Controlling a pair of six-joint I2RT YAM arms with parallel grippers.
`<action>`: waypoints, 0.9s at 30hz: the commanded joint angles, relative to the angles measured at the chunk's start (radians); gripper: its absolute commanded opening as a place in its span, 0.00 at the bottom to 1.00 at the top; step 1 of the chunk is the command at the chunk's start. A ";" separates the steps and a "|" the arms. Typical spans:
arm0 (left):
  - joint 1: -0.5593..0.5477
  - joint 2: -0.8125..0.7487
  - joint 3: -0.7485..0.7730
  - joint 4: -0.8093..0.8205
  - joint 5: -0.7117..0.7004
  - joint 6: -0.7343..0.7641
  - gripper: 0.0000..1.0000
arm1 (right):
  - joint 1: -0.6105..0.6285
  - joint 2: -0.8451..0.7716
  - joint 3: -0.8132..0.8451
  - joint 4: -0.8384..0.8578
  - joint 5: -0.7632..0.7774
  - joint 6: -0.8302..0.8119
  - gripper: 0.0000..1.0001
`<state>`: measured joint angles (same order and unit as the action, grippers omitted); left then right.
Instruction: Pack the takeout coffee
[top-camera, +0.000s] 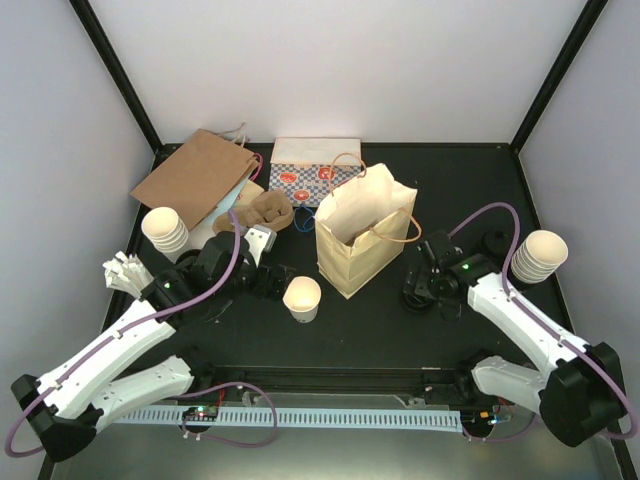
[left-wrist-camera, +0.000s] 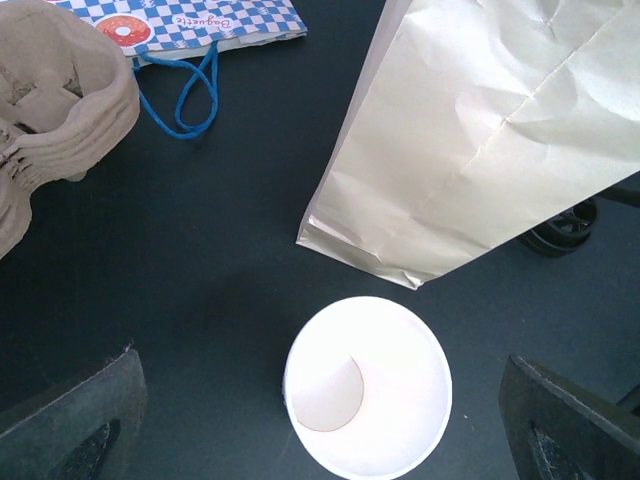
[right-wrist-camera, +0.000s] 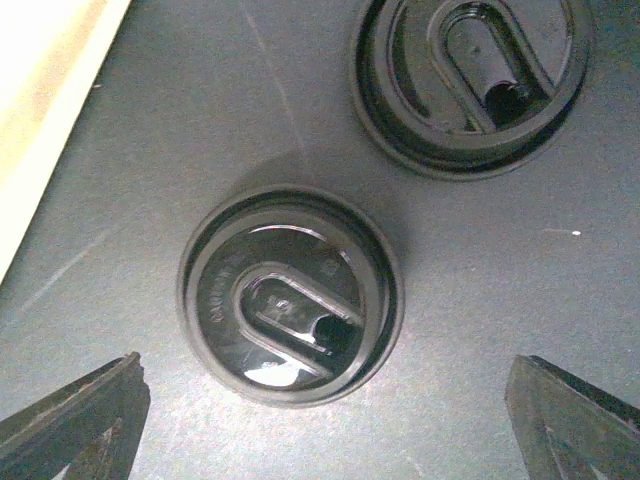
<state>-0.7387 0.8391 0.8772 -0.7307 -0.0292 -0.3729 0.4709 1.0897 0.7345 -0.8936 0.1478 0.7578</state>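
Observation:
The takeout coffee, a cup with its lid on, is out of view. A single lidless cream-white cup (top-camera: 302, 297) stands on the black table left of the open cream paper bag (top-camera: 365, 235). My left gripper (top-camera: 272, 282) is open and sits just left of this cup. In the left wrist view the cup (left-wrist-camera: 367, 385) lies between the spread fingers (left-wrist-camera: 80, 420), untouched. My right gripper (top-camera: 420, 295) hangs open over a black lid (right-wrist-camera: 290, 295) lying on the table. A second black lid (right-wrist-camera: 468, 85) lies beyond it.
Stacks of lidless cups stand at the left (top-camera: 165, 230) and right (top-camera: 540, 257). A brown cardboard carrier (top-camera: 262, 212), a flat brown bag (top-camera: 195, 175) and a blue-checked bag (top-camera: 312, 172) lie at the back. White items (top-camera: 122, 270) sit by the left arm.

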 joint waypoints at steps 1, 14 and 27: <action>0.008 0.012 0.030 0.036 0.019 -0.014 0.99 | 0.001 0.078 0.019 0.012 0.099 0.014 1.00; 0.009 -0.019 0.009 0.026 0.013 -0.021 0.99 | -0.260 0.325 0.115 0.171 0.065 -0.025 1.00; 0.009 -0.008 0.010 0.036 0.009 -0.010 0.99 | -0.366 0.450 0.109 0.304 -0.030 -0.016 1.00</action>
<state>-0.7387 0.8314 0.8768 -0.7242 -0.0223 -0.3790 0.1215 1.5120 0.8352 -0.6407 0.1452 0.7410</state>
